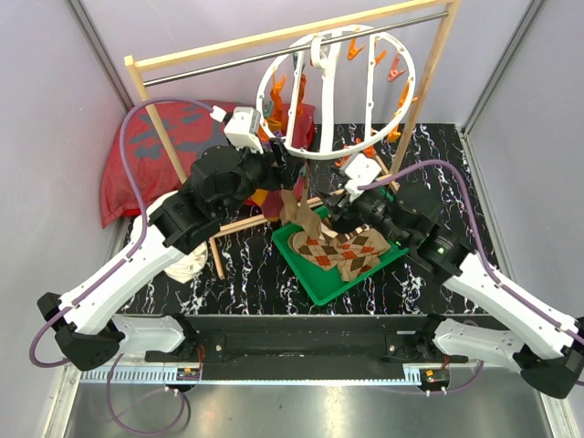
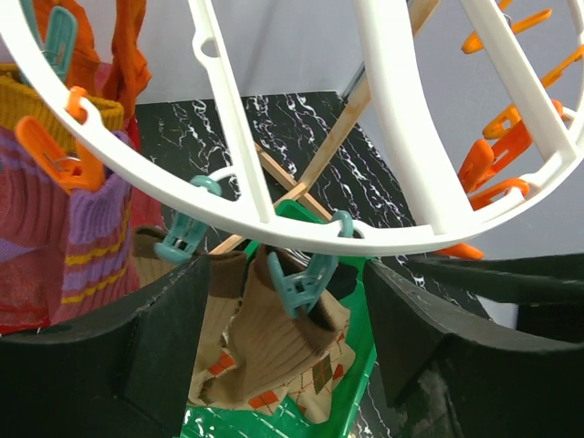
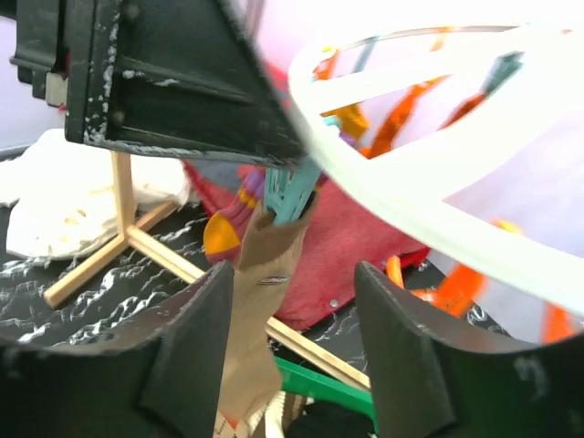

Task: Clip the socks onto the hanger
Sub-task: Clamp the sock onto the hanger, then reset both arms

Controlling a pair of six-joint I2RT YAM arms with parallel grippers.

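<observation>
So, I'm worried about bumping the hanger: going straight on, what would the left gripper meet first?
Probably the teal clip holding the plain brown sock, just below the hanger ring; depth is hard to judge.

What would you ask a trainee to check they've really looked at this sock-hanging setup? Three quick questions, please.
1. True or false: the plain brown sock hangs from a teal clip on the hanger.
2. What colour is the tray on the table below the hanger? A) red B) green C) blue
3. Fill in: the left gripper and the right gripper both have their jaws ____.

Key: 1 true; 2 B; 3 open.
</observation>
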